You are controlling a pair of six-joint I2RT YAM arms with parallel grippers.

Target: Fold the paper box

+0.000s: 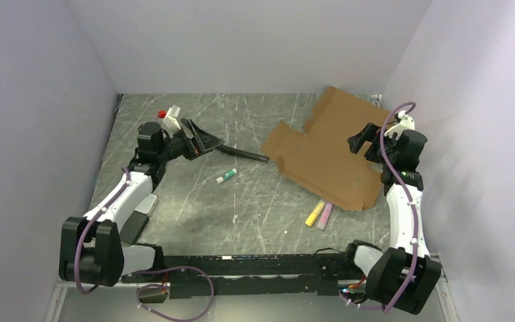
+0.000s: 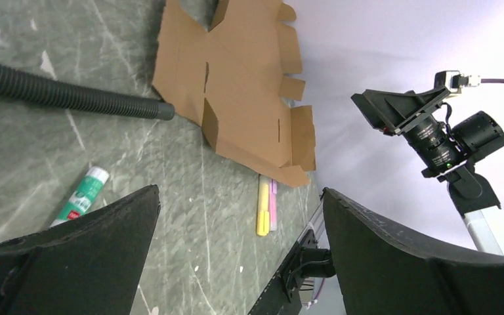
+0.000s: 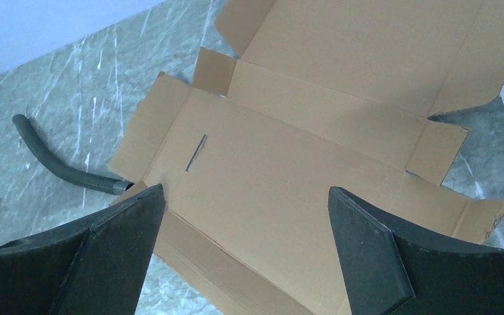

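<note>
With right claw (image 3: 246, 259) and left claw (image 1: 198, 142) gaping, empty: pin the unfolded paper box (image 1: 328, 151), then raise one side along its crease.

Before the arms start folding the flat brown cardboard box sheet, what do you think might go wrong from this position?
1. The black ribbed hose ends at the left edge of the flat brown corrugated cardboard sheet; a rising flap could snag on it.
2. The yellow highlighter and pink highlighter lie at its near edge and might be dragged along.
3. Only the open right gripper hovers over the sheet; pushed from one side, it may slide.
</note>
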